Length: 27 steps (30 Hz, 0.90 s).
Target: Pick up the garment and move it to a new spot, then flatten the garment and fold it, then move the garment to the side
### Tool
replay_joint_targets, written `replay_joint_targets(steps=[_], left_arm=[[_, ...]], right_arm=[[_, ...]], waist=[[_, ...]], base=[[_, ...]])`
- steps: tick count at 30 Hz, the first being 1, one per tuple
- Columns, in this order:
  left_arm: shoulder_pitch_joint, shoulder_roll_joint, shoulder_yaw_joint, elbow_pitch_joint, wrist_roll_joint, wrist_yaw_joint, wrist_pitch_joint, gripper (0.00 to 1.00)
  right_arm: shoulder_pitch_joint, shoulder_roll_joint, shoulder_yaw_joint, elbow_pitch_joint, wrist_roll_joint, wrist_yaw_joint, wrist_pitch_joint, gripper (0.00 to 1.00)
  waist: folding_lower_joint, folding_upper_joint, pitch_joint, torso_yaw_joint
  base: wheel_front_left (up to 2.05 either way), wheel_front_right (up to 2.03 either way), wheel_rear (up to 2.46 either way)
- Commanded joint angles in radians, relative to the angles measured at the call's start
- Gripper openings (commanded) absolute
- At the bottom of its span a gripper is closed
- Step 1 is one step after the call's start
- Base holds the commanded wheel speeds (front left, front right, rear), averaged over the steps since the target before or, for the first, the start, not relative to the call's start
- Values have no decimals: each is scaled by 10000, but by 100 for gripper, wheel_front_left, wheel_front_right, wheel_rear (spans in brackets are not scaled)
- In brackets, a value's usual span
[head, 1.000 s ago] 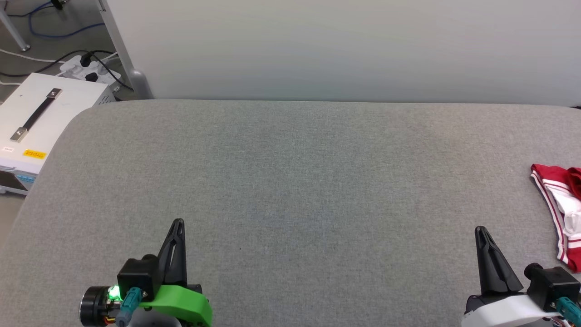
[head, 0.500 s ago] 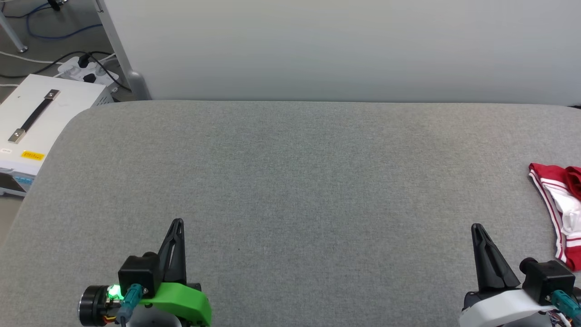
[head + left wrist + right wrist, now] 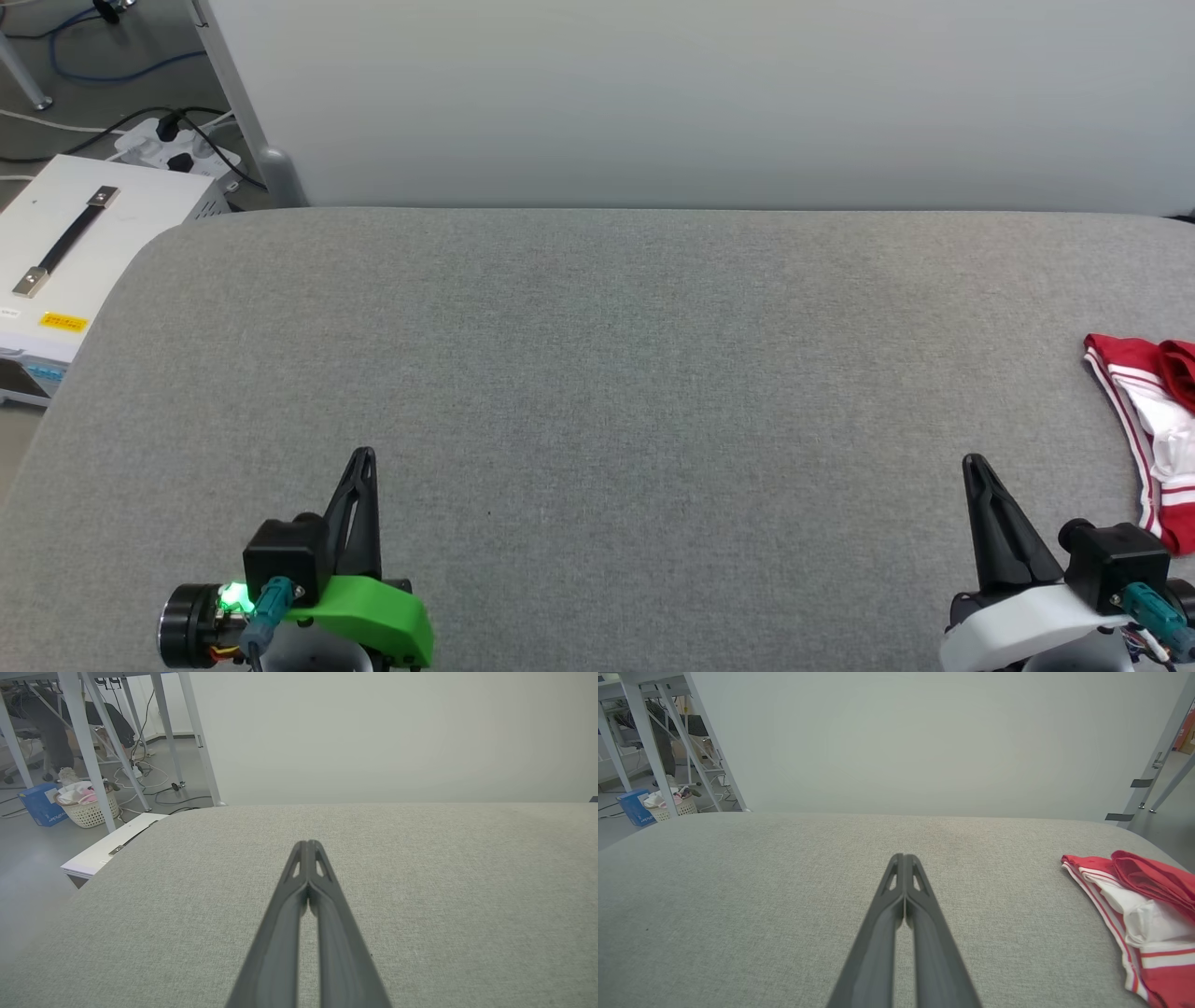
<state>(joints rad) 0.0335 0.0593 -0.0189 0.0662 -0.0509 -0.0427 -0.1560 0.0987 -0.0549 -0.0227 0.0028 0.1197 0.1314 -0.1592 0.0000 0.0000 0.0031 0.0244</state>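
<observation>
jersey: red w/ white, striped trim, lying on the grey table [image 3: 597, 373] at its far right side [image 3: 1153, 420]. It's loosely bunched, w/ a red fold over white cloth in the right wrist view [image 3: 1134, 910].
left claw: fingers pressed together, nothing in them, well above the table's near left [image 3: 362, 455]. The tips meet in its own wrist view [image 3: 308, 843].
right claw: likewise closed and empty, near right [image 3: 974, 460]. Tips meet [image 3: 904, 857].
key relation: jersey is to the right of the right claw, apart from it, running from a bit beyond the tips back to about level w/ the fingers. The right arm is much nearer; the left is well apart across the table.
long axis: the visible part runs near-to-far along the table's right side, w/ the striped edge facing the table's middle.
cut off: the head view's right edge slices the jersey, and the right wrist view crops its near right corner. Full extent, numbers and 2nd sleeve aren't readable.
stage: can't settle. A jersey lumped at the side fits one waiting for pickup, or one already set aside, though it looks too untidy for a neat fold (judgement only).
any reach: would need the fingers parted and a swing to the right.
other: white box w/ black handle off the table's left corner [image 3: 75, 243].
</observation>
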Motion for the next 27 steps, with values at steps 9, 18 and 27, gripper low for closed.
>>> replay_joint_targets(steps=[9,18,27], left_arm=[[-148,-42,59,-116,129,123,211,0],[-173,-48,77,-189,180,164,392,0],[-198,-55,94,-262,231,204,570,0]], right_arm=[[-287,18,44,-12,-246,-3,216,0],[-381,22,68,-14,-374,-4,401,0],[-474,26,93,-16,-500,-5,583,0]], waist=[[0,0,-4,-30],[0,0,-8,-59],[0,0,-11,-87]], base=[[0,0,0],[0,0,0],[0,0,0]])
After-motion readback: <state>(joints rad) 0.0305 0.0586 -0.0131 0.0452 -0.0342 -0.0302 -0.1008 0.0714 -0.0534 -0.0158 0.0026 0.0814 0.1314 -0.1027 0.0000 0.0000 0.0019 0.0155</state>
